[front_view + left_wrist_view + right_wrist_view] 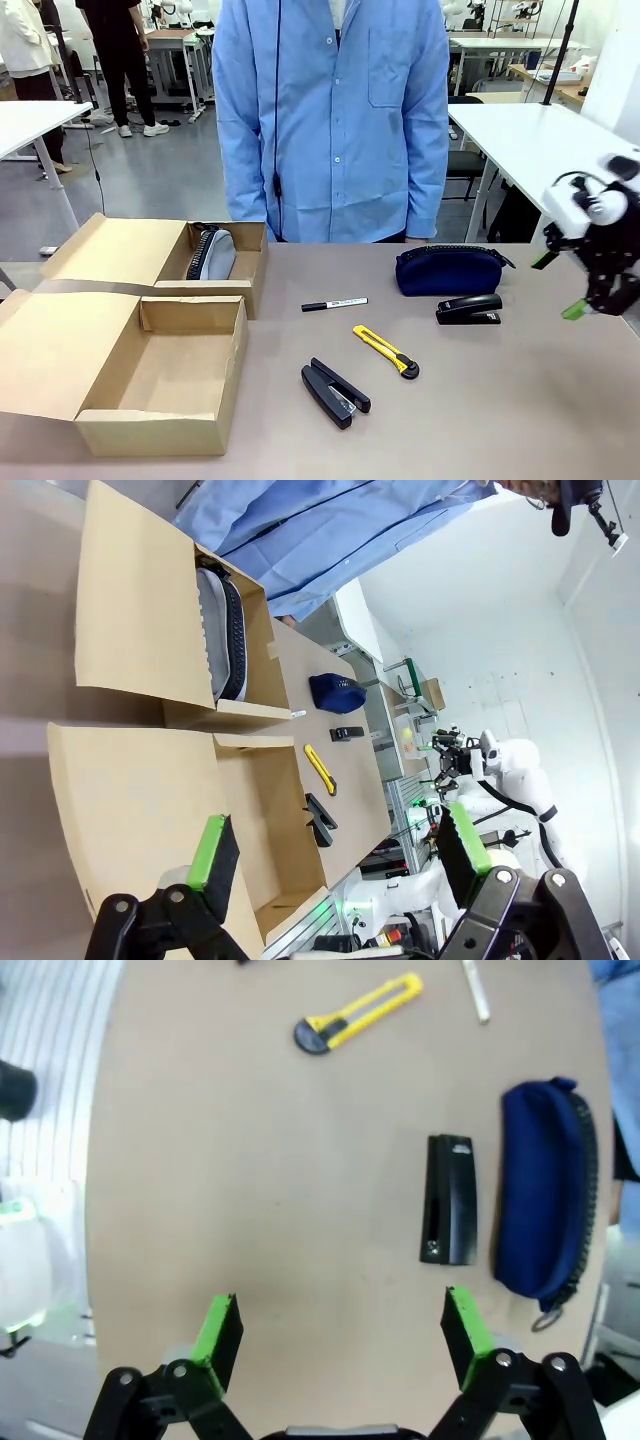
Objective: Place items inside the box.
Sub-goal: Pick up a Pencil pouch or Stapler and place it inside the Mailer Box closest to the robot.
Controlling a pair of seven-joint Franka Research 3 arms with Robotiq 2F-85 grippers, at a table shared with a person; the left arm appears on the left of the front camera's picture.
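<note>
Two open cardboard boxes stand at the table's left: the near box [160, 375] has nothing in it, and the far box [150, 262] holds a grey pencil case [211, 255]. On the table lie a black marker [334, 304], a yellow utility knife [386, 351], a black stapler [335, 392], a second black stapler [469, 309] and a navy pouch [449, 270]. My right gripper [558, 285] hangs open above the right edge; under it show the stapler [450, 1200], the pouch [543, 1205] and the knife [358, 1010]. My left gripper [338, 850] is open off to the side of the boxes, holding nothing.
A person in a light blue shirt [335, 120] stands at the far side of the table, arms down. The boxes' flaps [45, 350] spread out to the left. Bare tabletop [500, 400] lies in front of the right-hand stapler.
</note>
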